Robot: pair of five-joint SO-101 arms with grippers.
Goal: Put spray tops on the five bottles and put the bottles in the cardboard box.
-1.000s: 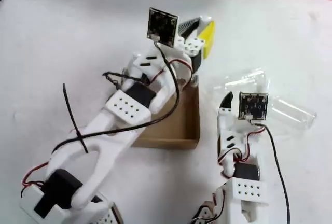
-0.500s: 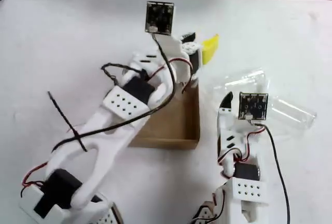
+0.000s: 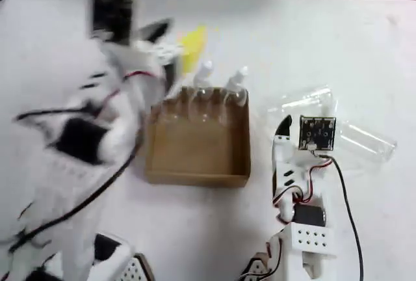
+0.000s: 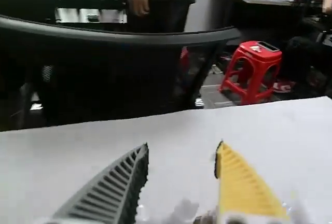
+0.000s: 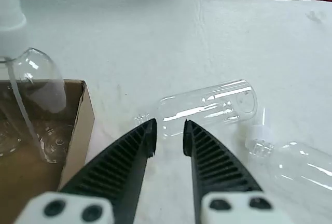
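2 lying bottles (image 5: 207,105) before right hand (image 5: 168,130)

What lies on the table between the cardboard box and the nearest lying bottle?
Bare table, with the right gripper just over it, as the right wrist view shows.

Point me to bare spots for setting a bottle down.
Free: the cardboard box's near half, in front of the capped bottles; table between box and near edge; far-right corner. Crowded: right of the box, right arm beside loose bottles.
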